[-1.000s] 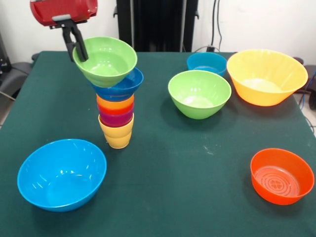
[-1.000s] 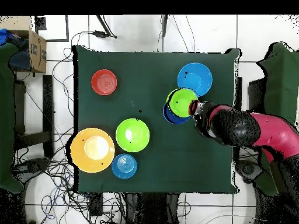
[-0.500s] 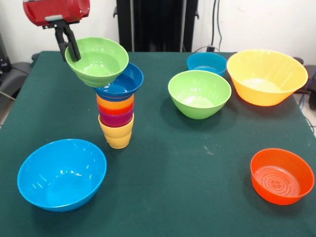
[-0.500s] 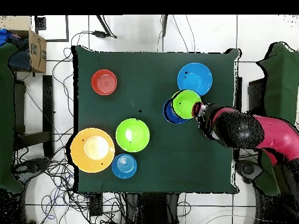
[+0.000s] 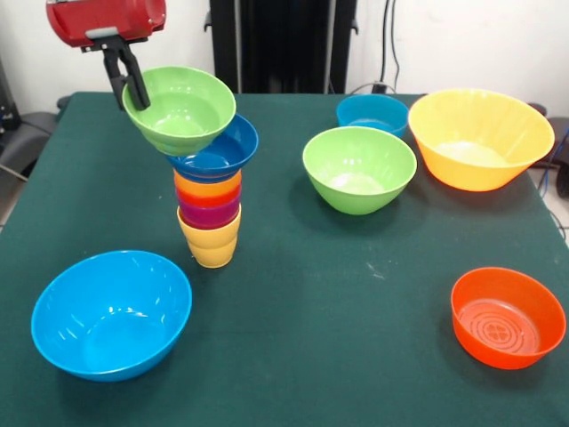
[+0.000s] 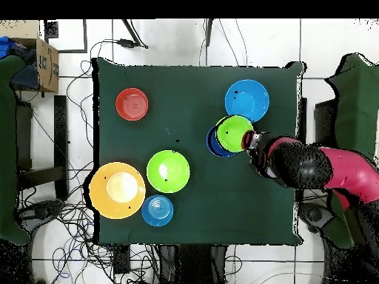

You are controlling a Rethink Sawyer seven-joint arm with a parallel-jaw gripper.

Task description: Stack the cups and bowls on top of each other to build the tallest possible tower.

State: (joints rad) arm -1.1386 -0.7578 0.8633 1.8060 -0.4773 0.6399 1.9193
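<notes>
Tower [image 5: 212, 200] standing upright on the green worktop [image 5: 338, 294], toward the left half in the front view: yellow cup [image 5: 212, 245] at the base, then purple cup [image 5: 210, 216], red-orange cup [image 5: 207, 199] and orange-yellow cup [image 5: 207, 186] nested one in the next, topped by a dark blue bowl [image 5: 218, 153] that flares wider than the cups. Held just above that blue bowl and shifted toward its left side, a small green bowl [image 5: 180, 110], tilted, its underside close to or touching the blue rim; cannot tell which. Gripped at its left rim by the claw [image 5: 127, 78], black fingers closed on the rim, one inside and one outside, hanging from the red arm [image 5: 107, 18]. From overhead, small green bowl [image 6: 235, 133] overlapping most of the dark blue bowl [image 6: 216, 143], with the claw [image 6: 249, 139] at the green bowl's edge.

Near the tower, in front and to the left in the front view, a large light blue bowl [image 5: 111, 313]. To the right of the tower, a larger green bowl [image 5: 359, 169]; behind that, a teal bowl [image 5: 372, 115] beside a big orange-yellow bowl [image 5: 480, 138]. Well apart from the tower, at the front right, an orange-red bowl [image 5: 508, 317]. All of these upright and empty.
</notes>
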